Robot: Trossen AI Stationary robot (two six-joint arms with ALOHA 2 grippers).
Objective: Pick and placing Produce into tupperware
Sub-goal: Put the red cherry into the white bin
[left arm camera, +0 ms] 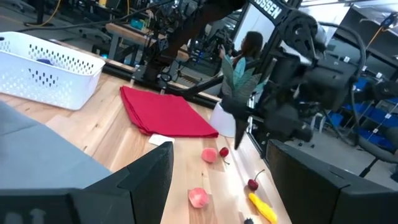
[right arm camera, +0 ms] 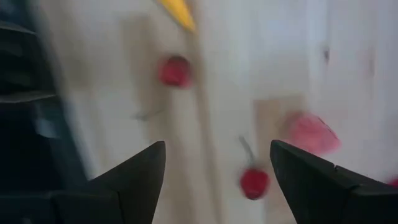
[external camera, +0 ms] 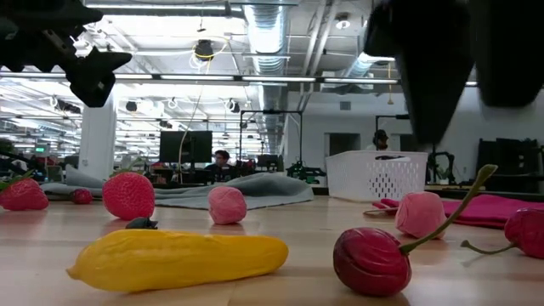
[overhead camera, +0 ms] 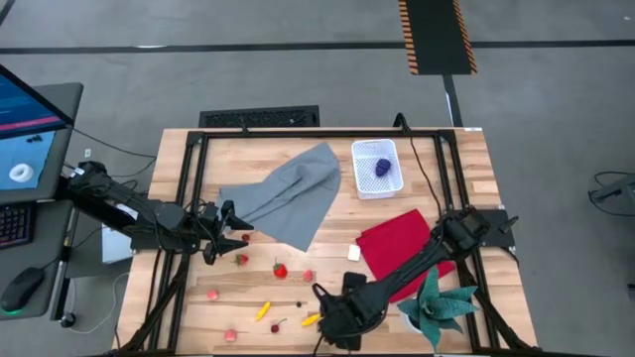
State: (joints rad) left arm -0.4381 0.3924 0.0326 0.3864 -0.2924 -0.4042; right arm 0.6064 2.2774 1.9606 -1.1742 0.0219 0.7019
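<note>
A wooden table (overhead camera: 456, 164) holds a small white tupperware (overhead camera: 378, 168) near its far edge, and this tub is the landmark for everything else. Inside it lies one purple grape bunch (overhead camera: 383, 167). Just beside the tub, toward the left arm, a grey cloth (overhead camera: 293, 193) is spread out. On the tub's near side a folded red cloth (overhead camera: 395, 238) lies flat, with a small white cube (overhead camera: 354, 253) at the cloth's edge.

The rest of the produce is scattered well apart from the tub, across the near half of the table: a red strawberry (overhead camera: 281, 270), a pink berry (overhead camera: 308, 276), a yellow piece (overhead camera: 263, 310), a cherry (overhead camera: 276, 324) and another pink berry (overhead camera: 212, 294).

The right gripper (overhead camera: 339, 319) hangs low over this scattered fruit, far from the tub, its claw spread wide and holding nothing; its wrist view shows a cherry (right arm camera: 254, 182) on the wood between its fingers (right arm camera: 134, 174). The left gripper (overhead camera: 236, 234) waits by the grey cloth's near edge, claw part open and empty. A green leafy toy (overhead camera: 437, 302) sits beyond the red cloth from the tub.
</note>
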